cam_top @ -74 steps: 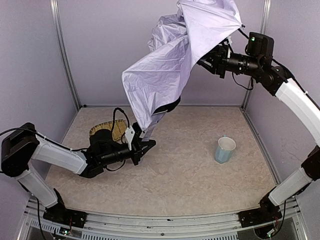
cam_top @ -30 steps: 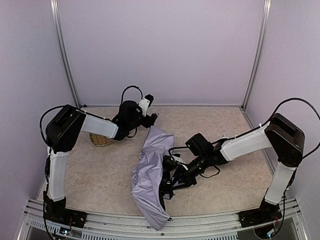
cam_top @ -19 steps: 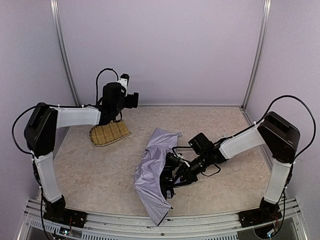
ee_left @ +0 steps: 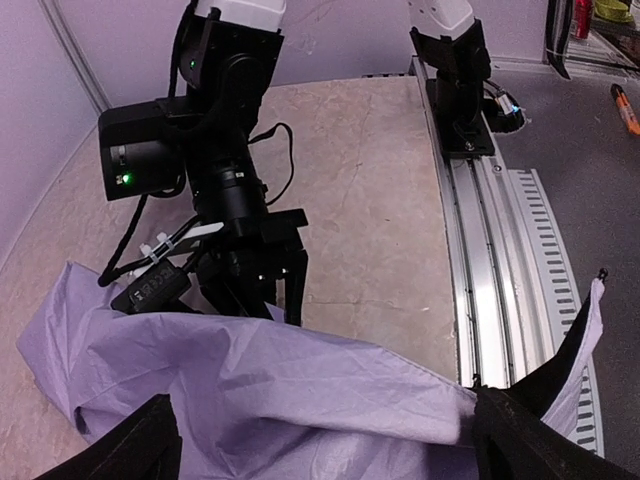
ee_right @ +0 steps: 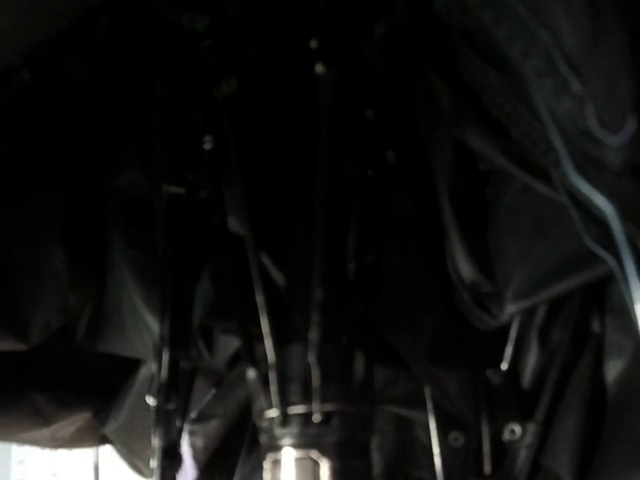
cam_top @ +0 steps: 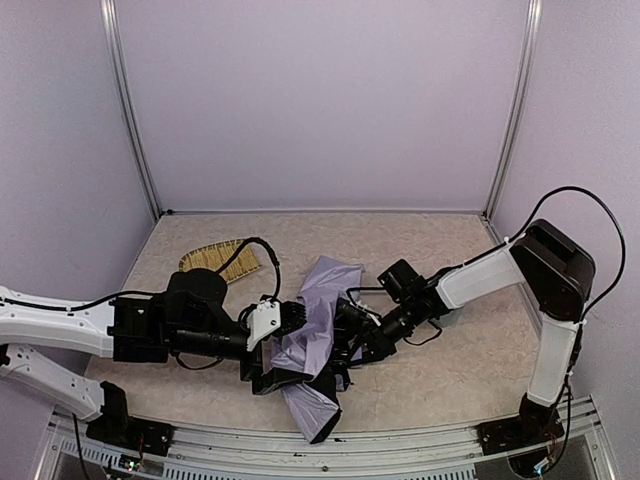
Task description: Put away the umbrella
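A collapsed umbrella (cam_top: 318, 300) lies in a loose heap on the table (cam_top: 450, 240), pale lavender canopy outward, with both robot arms reaching into it from opposite sides.

The left gripper (ee_left: 335, 445) has its fingers spread wide, one on each side of a broad fold of lavender fabric that runs across the gap between them. Nothing is pinched.

Directly ahead of the left gripper, on the far side of that fold, the right gripper (ee_left: 262, 300) points down into the cloth. Its two fingers stand somewhat apart where they show, but the tips are hidden behind the fabric, so it cannot be told whether they hold anything. Its own camera sees only the dark underside of the umbrella: black lining (ee_right: 520, 250) and thin metal ribs (ee_right: 258, 300) running toward a hub close below the lens.

Behind the left arm, well apart from the umbrella, sits a woven straw tray (cam_top: 215, 258).

The umbrella is probably light. Its canopy looks soft, crinkly and slippery, so it is likely to slide or bunch rather than lift the frame. The ribs look thin and easily bent. The stiff centre near the hub or shaft seems the surest hold, with a gathered thick fold of fabric as second choice.
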